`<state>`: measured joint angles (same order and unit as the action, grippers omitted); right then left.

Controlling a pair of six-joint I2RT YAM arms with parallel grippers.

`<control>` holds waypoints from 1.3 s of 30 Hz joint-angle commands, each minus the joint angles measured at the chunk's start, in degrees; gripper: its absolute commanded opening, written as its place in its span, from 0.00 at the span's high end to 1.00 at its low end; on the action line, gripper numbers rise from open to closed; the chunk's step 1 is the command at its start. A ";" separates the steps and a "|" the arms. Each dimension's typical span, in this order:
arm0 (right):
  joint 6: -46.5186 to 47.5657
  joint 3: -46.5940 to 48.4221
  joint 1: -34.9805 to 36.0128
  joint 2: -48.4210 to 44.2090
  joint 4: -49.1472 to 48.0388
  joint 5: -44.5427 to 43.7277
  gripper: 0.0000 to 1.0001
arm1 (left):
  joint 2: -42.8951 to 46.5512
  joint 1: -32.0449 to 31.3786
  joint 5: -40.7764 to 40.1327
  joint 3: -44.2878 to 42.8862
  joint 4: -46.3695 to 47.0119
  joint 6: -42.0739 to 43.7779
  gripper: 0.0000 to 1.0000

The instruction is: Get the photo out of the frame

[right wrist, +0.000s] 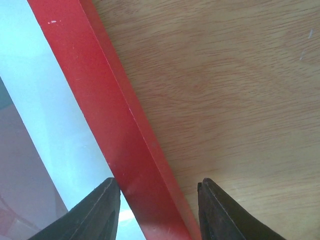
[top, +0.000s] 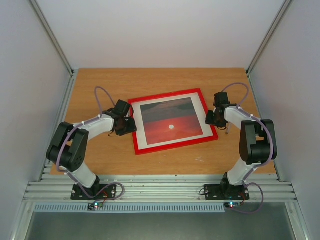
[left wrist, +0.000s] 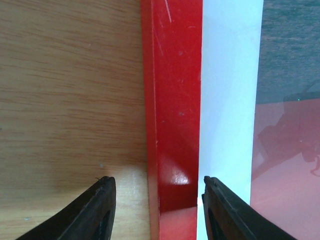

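Observation:
The red frame (top: 172, 145) lies flat in the middle of the wooden table, with a white mat (top: 140, 125) inside it. The photo (top: 171, 121), a red sunset with a small white sun, sits inside the mat. My left gripper (top: 129, 125) is open at the frame's left edge. In the left wrist view its jaws straddle the red border (left wrist: 172, 125), one over wood, one over the mat (left wrist: 230, 100). My right gripper (top: 212, 119) is open at the frame's right edge. In the right wrist view its jaws straddle the red border (right wrist: 115, 120).
The wooden table (top: 100, 155) is enclosed by white walls on the left, right and back. An aluminium rail (top: 160, 190) carrying both arm bases runs along the near edge. A small speck (top: 200, 160) lies on the wood near the frame's front right corner.

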<state>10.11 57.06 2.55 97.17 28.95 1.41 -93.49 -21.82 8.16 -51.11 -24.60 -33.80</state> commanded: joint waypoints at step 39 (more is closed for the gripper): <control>-2.64 -2.74 -5.89 -4.83 4.82 -7.67 0.85 | -10.95 -10.78 -7.45 -17.40 -5.17 2.86 0.84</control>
<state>11.68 54.35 -2.83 95.20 33.78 -4.10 -104.29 -31.46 -0.03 -66.43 -29.19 -31.40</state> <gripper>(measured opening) 0.312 0.191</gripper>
